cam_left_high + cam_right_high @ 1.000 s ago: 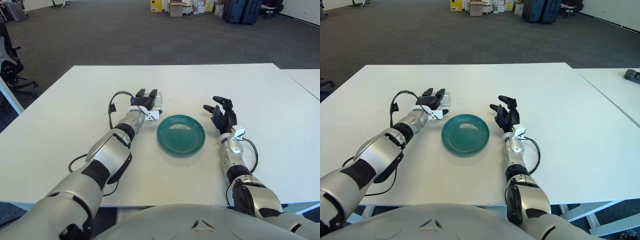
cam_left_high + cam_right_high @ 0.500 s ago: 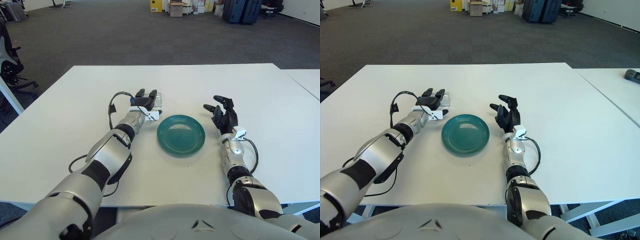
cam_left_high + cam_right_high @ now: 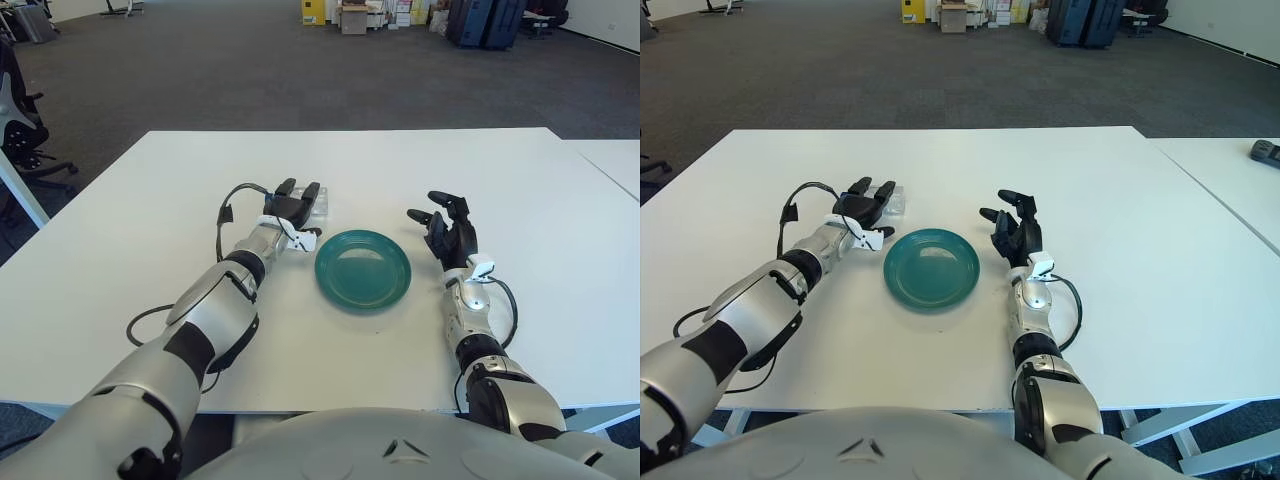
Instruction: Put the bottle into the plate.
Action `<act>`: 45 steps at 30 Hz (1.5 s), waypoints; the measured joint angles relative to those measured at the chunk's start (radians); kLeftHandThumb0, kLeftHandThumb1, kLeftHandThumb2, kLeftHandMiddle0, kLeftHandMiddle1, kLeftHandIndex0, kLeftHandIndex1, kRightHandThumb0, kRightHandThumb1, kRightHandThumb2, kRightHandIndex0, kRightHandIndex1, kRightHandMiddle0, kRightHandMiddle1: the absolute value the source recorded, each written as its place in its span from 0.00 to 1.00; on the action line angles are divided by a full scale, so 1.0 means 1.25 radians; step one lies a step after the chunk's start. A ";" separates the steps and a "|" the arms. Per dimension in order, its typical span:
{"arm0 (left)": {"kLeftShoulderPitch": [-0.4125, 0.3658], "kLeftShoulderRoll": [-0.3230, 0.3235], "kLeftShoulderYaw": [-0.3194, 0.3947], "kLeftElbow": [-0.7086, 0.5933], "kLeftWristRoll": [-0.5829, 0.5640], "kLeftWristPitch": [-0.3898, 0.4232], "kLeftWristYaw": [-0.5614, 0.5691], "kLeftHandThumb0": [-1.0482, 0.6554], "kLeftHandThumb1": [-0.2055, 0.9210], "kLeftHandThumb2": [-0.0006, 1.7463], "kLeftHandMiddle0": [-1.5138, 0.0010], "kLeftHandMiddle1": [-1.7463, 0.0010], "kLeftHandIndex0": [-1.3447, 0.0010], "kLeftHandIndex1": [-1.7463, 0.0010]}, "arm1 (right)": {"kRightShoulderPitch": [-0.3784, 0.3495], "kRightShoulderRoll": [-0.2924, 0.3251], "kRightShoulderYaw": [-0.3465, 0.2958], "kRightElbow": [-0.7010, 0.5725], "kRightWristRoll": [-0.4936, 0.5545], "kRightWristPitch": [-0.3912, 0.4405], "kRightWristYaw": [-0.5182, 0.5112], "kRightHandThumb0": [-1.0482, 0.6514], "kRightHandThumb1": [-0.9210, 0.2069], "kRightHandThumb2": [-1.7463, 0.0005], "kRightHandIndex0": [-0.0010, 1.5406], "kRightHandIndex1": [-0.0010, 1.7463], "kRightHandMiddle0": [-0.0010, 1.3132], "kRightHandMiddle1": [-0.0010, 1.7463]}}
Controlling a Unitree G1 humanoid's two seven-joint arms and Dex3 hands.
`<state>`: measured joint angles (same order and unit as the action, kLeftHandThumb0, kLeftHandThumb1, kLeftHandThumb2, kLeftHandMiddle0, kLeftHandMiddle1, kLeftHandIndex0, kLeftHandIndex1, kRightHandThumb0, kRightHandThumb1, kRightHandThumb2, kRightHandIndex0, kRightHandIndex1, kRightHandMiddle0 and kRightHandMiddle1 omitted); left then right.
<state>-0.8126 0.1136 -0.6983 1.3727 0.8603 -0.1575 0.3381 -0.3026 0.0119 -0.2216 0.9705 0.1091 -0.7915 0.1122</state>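
A small clear plastic bottle [image 3: 319,203] lies on the white table just beyond the left rim of a teal plate [image 3: 362,268]. My left hand [image 3: 294,206] rests over the bottle with its dark fingers spread along it, mostly hiding it; I cannot tell whether they grip it. The same hand shows in the right eye view [image 3: 868,207]. My right hand [image 3: 447,228] stands upright to the right of the plate, fingers relaxed and spread, holding nothing. The plate holds nothing.
A second white table [image 3: 612,158] adjoins on the right, with a dark object [image 3: 1266,150] on it. Office chairs [image 3: 22,130] stand at the far left. Boxes and cases [image 3: 420,15] line the back of the carpeted room.
My left hand has shifted and turned slightly over the bottle. My right hand has barely moved.
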 measured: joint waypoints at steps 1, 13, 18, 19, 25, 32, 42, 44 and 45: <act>0.000 0.004 -0.006 -0.001 0.005 -0.001 0.003 0.00 1.00 0.39 0.73 0.76 1.00 0.37 | 0.001 0.000 0.000 -0.002 0.000 0.000 0.000 0.22 0.00 0.55 0.38 0.41 0.03 0.69; -0.038 0.034 -0.089 -0.006 0.071 -0.007 0.027 0.12 0.99 0.13 0.68 0.01 1.00 0.10 | 0.003 0.000 0.000 -0.003 0.004 0.005 0.021 0.17 0.00 0.51 0.39 0.42 0.06 0.70; -0.040 0.038 -0.102 -0.006 0.075 -0.011 0.028 0.16 0.96 0.11 0.61 0.00 1.00 0.04 | 0.002 0.001 -0.007 -0.003 0.021 0.008 0.043 0.16 0.00 0.50 0.39 0.42 0.08 0.70; -0.040 0.038 -0.106 -0.006 0.077 -0.016 0.024 0.17 0.96 0.11 0.60 0.00 1.00 0.04 | 0.001 0.002 -0.009 -0.003 0.025 0.008 0.046 0.16 0.00 0.50 0.39 0.42 0.09 0.70; -0.028 0.042 -0.119 0.000 0.084 -0.034 0.020 0.26 0.74 0.31 0.50 0.00 0.92 0.00 | 0.001 0.003 -0.020 -0.003 0.041 0.016 0.068 0.14 0.00 0.49 0.40 0.42 0.11 0.72; -0.032 0.043 -0.140 -0.001 0.101 -0.028 0.029 0.37 0.74 0.39 0.33 0.00 0.58 0.16 | 0.000 0.004 -0.026 -0.004 0.061 0.023 0.094 0.13 0.00 0.47 0.41 0.43 0.13 0.72; -0.033 0.042 -0.148 -0.002 0.103 -0.024 0.042 0.38 0.73 0.41 0.27 0.00 0.56 0.17 | -0.001 0.005 -0.033 -0.003 0.069 0.027 0.110 0.13 0.00 0.46 0.42 0.43 0.16 0.71; -0.033 0.042 -0.145 -0.002 0.101 -0.027 0.042 0.38 0.73 0.42 0.26 0.00 0.56 0.16 | -0.002 0.005 -0.034 -0.003 0.071 0.028 0.112 0.12 0.00 0.46 0.42 0.43 0.16 0.71; -0.033 0.042 -0.143 -0.002 0.100 -0.029 0.042 0.38 0.73 0.42 0.26 0.00 0.57 0.16 | -0.002 0.005 -0.034 -0.002 0.071 0.028 0.113 0.12 0.00 0.46 0.42 0.43 0.16 0.71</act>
<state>-0.8533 0.1667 -0.8777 1.3699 0.9854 -0.1942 0.3901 -0.3048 0.0180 -0.2644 0.9675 0.1983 -0.7559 0.2532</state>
